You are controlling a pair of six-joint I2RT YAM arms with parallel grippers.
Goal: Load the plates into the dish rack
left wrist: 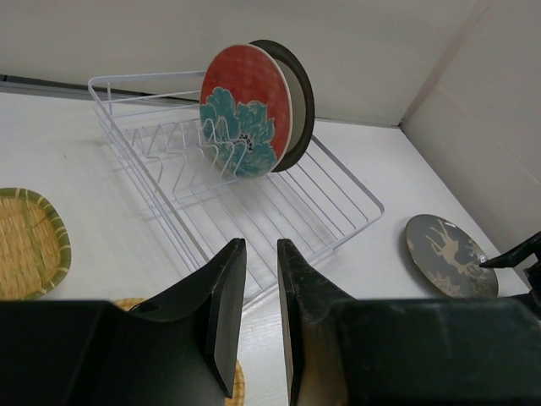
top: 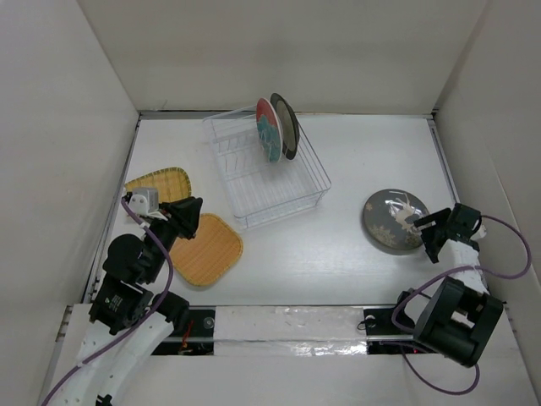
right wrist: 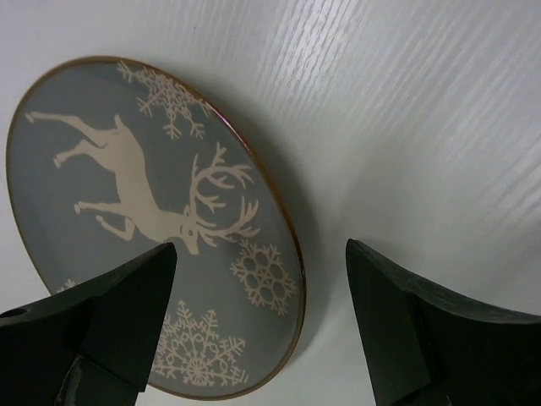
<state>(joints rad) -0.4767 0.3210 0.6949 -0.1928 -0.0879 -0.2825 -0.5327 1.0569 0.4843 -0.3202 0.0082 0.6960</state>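
Observation:
The clear dish rack [top: 279, 190] stands at the table's middle back, also in the left wrist view [left wrist: 338, 182]. The red-teal floral plate [top: 267, 128] [left wrist: 243, 110] and the dark-rimmed plate [top: 289, 125] [left wrist: 303, 101] stand upright in its far end. Two yellow woven plates lie flat at the left, one further back [top: 161, 184] [left wrist: 30, 241] and one nearer [top: 208, 249]. My left gripper [top: 191, 213] [left wrist: 261, 245] hovers between them, empty, its jaws a narrow gap apart. The grey deer plate [top: 389, 220] [right wrist: 211, 279] lies flat at the right. My right gripper [top: 420, 227] [right wrist: 258, 245] is wide open and straddles its near rim.
White walls enclose the table on the left, back and right. The right wall stands close behind the right arm [top: 461, 254]. A purple cable [top: 507, 254] loops beside that arm.

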